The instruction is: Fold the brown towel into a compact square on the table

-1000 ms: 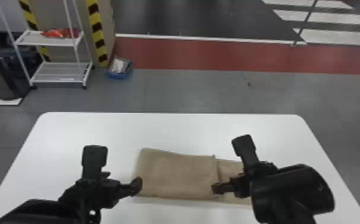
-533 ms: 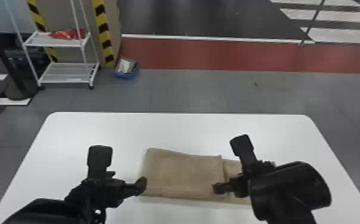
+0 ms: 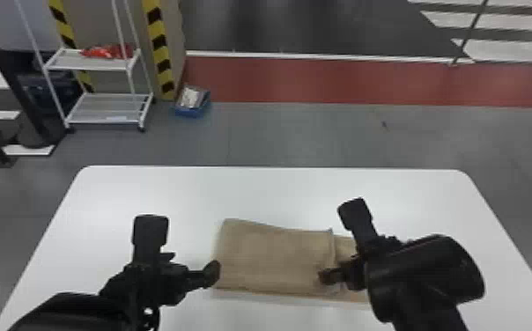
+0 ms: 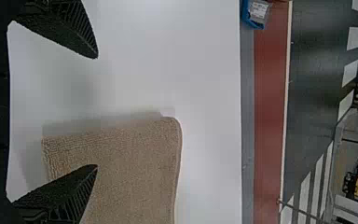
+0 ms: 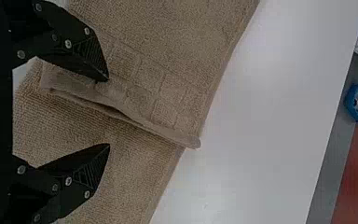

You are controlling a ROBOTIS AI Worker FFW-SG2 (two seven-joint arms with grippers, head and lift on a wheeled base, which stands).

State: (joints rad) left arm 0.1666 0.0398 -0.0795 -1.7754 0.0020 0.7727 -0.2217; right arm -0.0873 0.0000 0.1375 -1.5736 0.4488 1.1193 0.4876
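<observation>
And here we are at the white table [image 3: 278,189], with the brown towel [image 3: 274,259] lying on its near part, a folded-over layer on the left and a lower layer poking out to the right! The left gripper [image 3: 181,248] is at the towel's left end, fingers spread wide, nothing pinched; in its wrist view the left gripper [image 4: 96,111] has one finger over the cloth and the other over the tabletop. Across to the right gripper [image 3: 341,242], above the towel's right part, and it's about half open and closing! Look at the wrist view: the folded layer's raised edge [image 5: 144,123] runs through the space between its fingers, though whether either finger touches the cloth is hard to call from here. Out on the floor beyond, a white rack [image 3: 108,108] carries something red [image 3: 108,51], with a blue box [image 3: 190,112] just beside it
</observation>
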